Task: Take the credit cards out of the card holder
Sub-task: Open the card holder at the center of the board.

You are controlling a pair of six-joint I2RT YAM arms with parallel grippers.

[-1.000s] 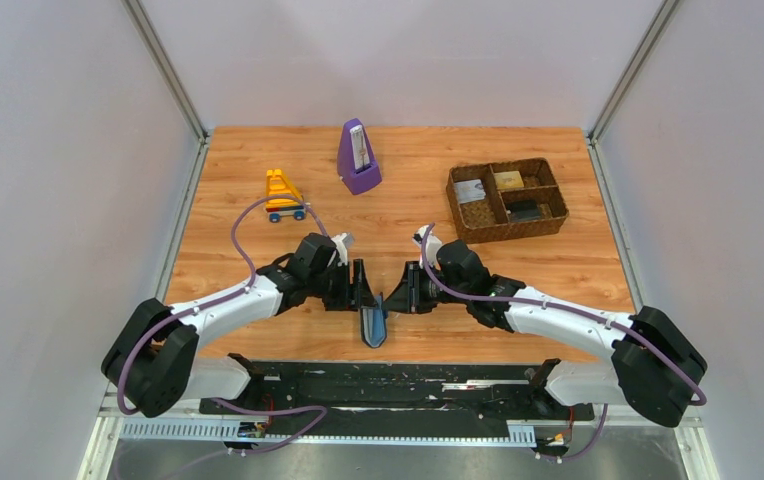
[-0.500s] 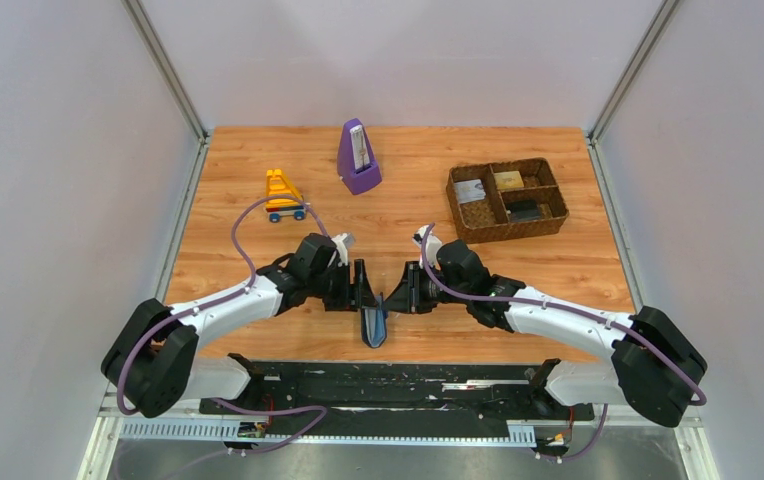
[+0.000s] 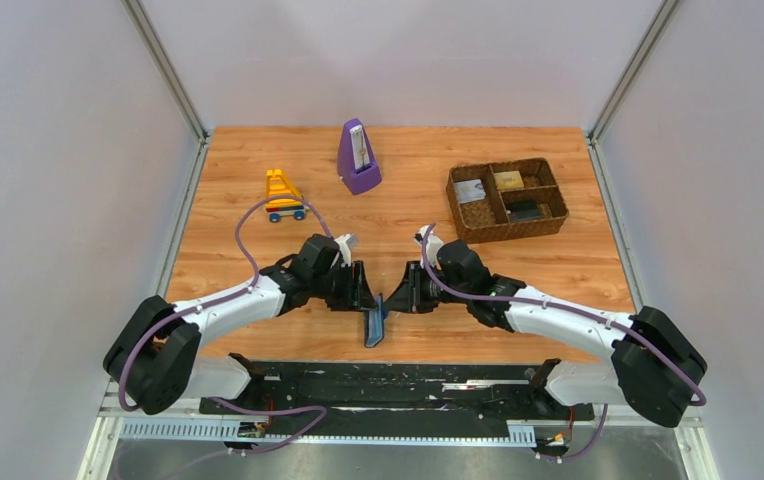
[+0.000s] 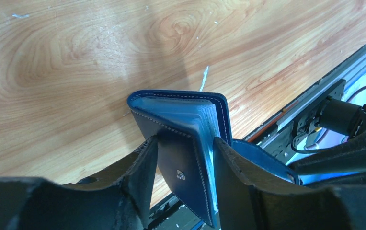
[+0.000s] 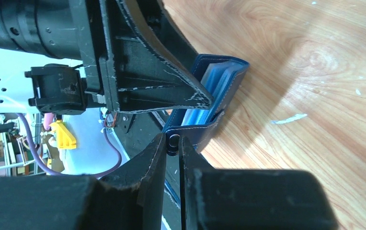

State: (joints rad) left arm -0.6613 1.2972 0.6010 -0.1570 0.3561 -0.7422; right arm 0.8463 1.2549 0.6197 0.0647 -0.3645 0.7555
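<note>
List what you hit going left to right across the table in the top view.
yellow toy → left tool → card holder → right tool → woven basket. The purple metronome is left out: it lines up with the left tool and card holder.

The card holder (image 3: 374,325) sits near the table's (image 3: 408,215) front edge. The metronome (image 3: 358,157) stands behind it, the toy vehicle (image 3: 283,196) behind-left, the woven basket (image 3: 506,200) behind-right.

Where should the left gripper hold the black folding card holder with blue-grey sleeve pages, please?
The free cover half of the card holder, from the left, jaws straddling it: it stands upright, fanned open, and the right gripper pinches its snap flap.
</note>
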